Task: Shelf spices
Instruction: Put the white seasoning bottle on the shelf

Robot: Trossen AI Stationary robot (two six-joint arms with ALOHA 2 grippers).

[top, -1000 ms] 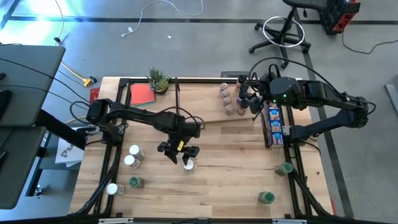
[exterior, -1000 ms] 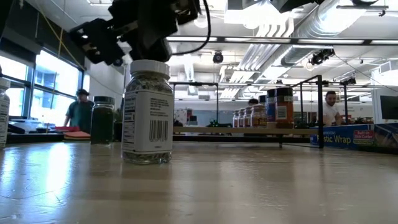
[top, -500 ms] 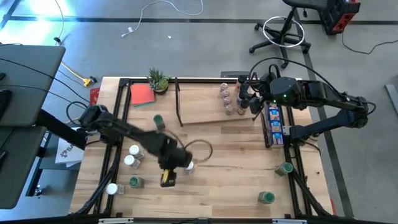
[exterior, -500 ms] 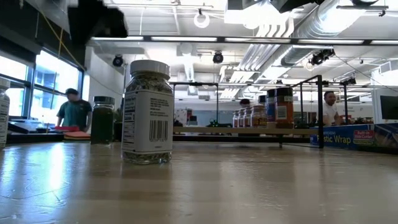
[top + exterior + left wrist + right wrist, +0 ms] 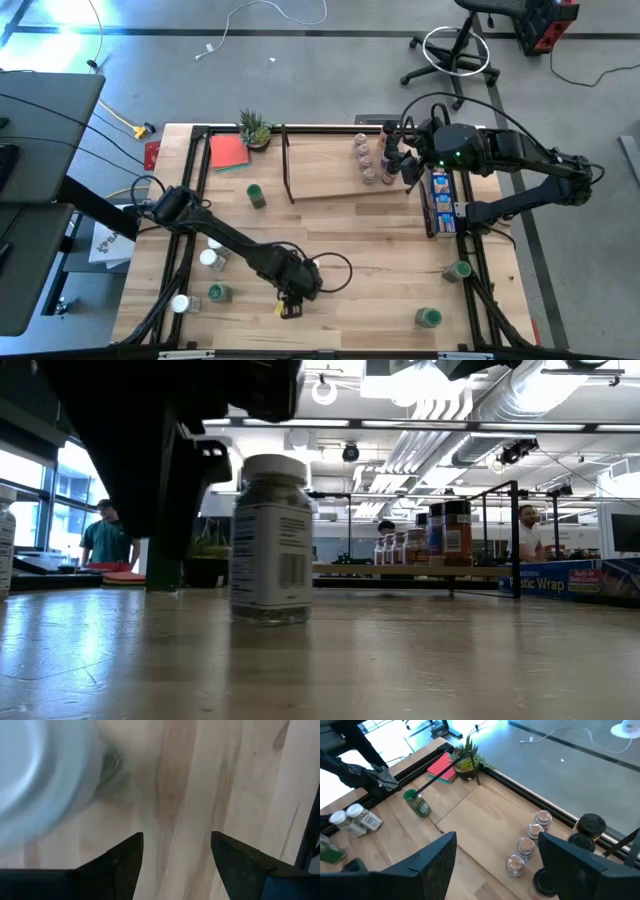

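One white-capped jar (image 5: 271, 540) stands just beside your left gripper (image 5: 176, 851), jaws parted and empty near the table's front edge; descend off-centre and you topple it.

At the right edge of the low view, a blue box (image 5: 600, 581) read "Wrap"; the near jar (image 5: 270, 540) bore small print and a barcode.

Shelf (image 5: 330, 165) sat at the table's back edge; jars (image 5: 368, 160) on its right end, my left gripper (image 5: 291, 300) well before it.
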